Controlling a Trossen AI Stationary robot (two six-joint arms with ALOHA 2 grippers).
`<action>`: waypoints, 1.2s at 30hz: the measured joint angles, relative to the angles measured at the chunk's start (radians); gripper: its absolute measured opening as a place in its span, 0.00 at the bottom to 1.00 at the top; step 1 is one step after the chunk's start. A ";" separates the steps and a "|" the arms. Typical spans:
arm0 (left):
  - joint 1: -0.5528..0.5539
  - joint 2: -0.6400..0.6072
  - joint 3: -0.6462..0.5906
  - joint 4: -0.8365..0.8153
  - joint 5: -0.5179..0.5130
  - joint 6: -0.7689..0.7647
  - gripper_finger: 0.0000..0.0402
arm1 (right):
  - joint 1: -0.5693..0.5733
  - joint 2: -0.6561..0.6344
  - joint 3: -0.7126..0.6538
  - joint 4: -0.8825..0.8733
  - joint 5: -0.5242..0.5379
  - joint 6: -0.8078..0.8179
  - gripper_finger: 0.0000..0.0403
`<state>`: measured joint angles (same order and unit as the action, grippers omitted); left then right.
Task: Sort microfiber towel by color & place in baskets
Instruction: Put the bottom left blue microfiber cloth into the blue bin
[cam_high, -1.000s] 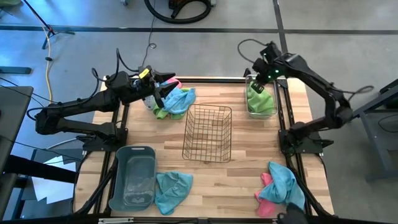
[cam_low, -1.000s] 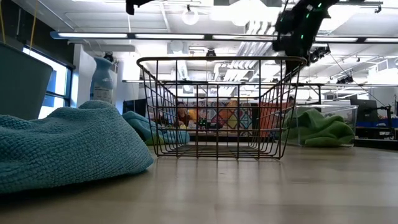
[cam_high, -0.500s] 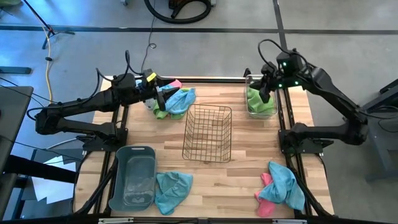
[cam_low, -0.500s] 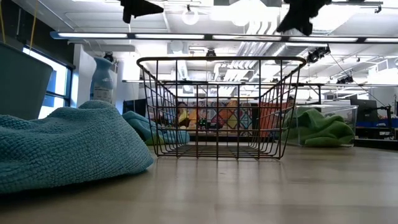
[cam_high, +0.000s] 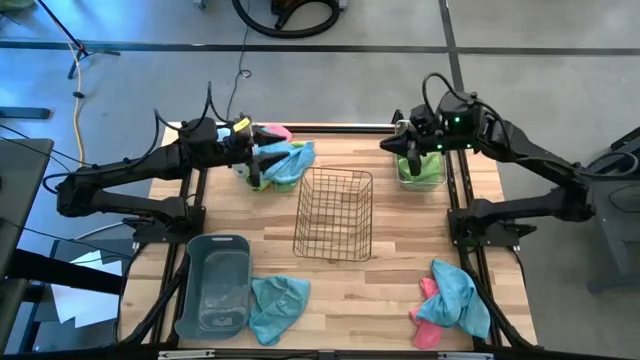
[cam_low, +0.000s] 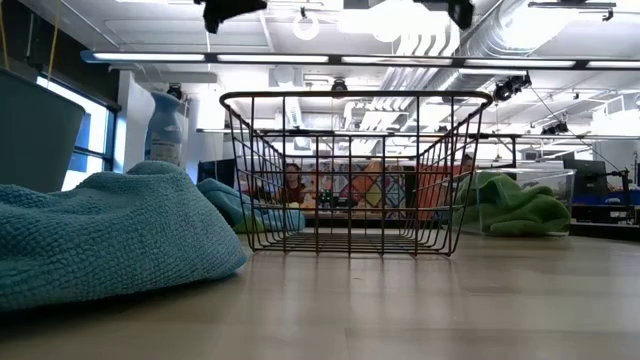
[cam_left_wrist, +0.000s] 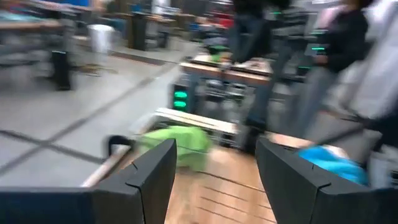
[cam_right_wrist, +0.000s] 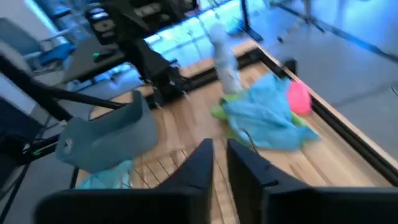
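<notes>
While your right gripper (cam_high: 395, 146) hangs empty with its fingers (cam_right_wrist: 198, 169) nearly together, the clear bin (cam_high: 420, 178) with a green towel (cam_high: 418, 164) inside sits just beside it. Your left gripper (cam_high: 260, 160) stands open and empty, fingers (cam_left_wrist: 149, 177) well parted, right over the heap of blue towel (cam_high: 290, 160), green and pink cloth. Between both grippers, nearer the table's middle, stands the wire basket (cam_high: 334, 213). Well away from your left gripper lies the grey-blue tub (cam_high: 213, 283), another blue towel (cam_high: 277, 305) touching it.
</notes>
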<state>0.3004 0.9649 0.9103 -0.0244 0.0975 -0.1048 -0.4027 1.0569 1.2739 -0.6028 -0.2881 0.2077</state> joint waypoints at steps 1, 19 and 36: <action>-0.001 -0.003 0.010 -0.033 0.036 -0.010 0.52 | 0.020 0.007 0.000 0.020 0.006 -0.003 0.16; -0.403 0.059 0.185 -0.610 0.103 -0.101 0.54 | 0.296 0.058 0.000 0.160 0.340 0.146 0.86; -0.780 0.578 0.258 -0.633 -0.005 -0.305 0.71 | 0.441 0.047 0.000 0.083 0.291 0.179 0.88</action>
<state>-0.4797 1.5430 1.1683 -0.6574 0.0929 -0.4102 0.0379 1.1042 1.2739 -0.5203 0.0029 0.3866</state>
